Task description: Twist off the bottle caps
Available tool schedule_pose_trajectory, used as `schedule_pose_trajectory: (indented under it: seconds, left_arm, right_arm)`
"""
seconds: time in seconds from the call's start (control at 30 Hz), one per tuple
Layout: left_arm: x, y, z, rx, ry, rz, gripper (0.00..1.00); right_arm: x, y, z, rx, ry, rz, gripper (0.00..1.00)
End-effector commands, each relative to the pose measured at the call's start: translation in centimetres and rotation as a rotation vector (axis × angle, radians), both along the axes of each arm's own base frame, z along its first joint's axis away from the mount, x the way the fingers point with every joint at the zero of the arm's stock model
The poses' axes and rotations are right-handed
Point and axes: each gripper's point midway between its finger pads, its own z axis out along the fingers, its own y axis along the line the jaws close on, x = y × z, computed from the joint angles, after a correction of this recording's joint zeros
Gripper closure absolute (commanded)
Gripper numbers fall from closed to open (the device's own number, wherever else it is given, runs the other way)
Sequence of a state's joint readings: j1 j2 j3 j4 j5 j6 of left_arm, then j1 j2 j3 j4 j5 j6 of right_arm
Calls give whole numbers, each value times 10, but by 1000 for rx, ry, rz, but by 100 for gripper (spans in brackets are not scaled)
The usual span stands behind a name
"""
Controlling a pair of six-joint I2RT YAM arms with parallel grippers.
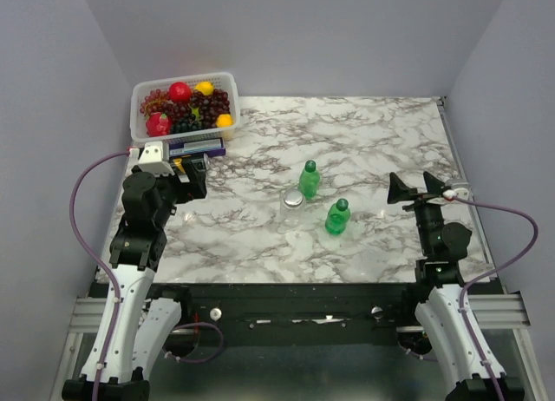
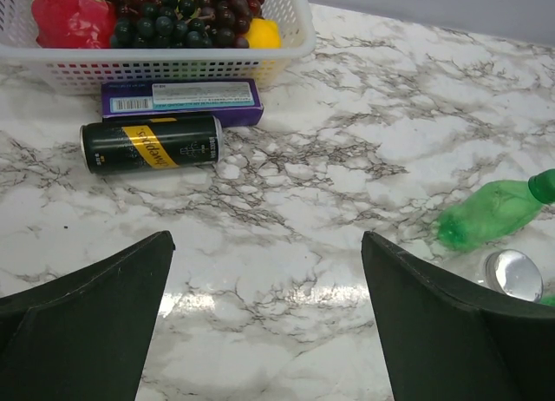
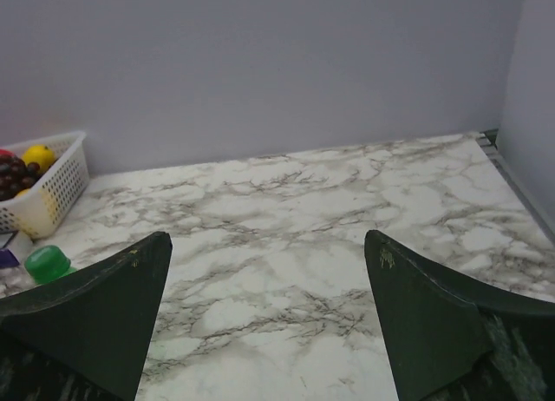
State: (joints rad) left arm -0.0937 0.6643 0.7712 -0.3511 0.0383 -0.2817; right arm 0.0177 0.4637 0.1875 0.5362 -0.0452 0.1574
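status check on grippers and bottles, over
Left gripper open, empty; right gripper open, empty. Far green bottle, clear bottle, near green bottle upright, caps on. Can lies beside box, clear of them.

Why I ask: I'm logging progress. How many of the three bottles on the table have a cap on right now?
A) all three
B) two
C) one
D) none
A: in the top view the far green bottle carries the far green cap, the near green bottle the near green cap, and the clear bottle the silvery cap.
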Motion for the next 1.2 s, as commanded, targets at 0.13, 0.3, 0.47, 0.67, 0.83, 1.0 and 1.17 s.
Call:
schedule_pose_trajectory:
  seconds: [0.13, 0.3, 0.47, 0.67, 0.83, 1.0, 1.17]
  left_arm:
    - [-3, 0, -6, -84, 16, 47, 1]
    - [-6, -37, 2, -102, -27, -178, 1]
    - [-1, -63, 13, -49, 2, -255, 2]
    - [10, -112, 44, 45, 7, -348, 2]
    - [27, -165, 48, 40, 40, -511, 1]
    - [19, -176, 1, 32, 128, -579, 1]
    - [7, -175, -1, 95, 78, -580, 1]
  right_arm:
    - [-25, -9, 17, 252, 87, -44, 0]
    - [-39, 17, 30, 193, 0, 111, 0]
    - [-28, 39, 23, 138, 203, 219, 11]
    - [-25, 65, 21, 132, 454, 339, 18]
    - [-24, 102, -15, 16, 646, 289, 20]
    - [-34, 133, -52, -49, 768, 282, 27]
    - [-35, 126, -65, -95, 796, 215, 29]
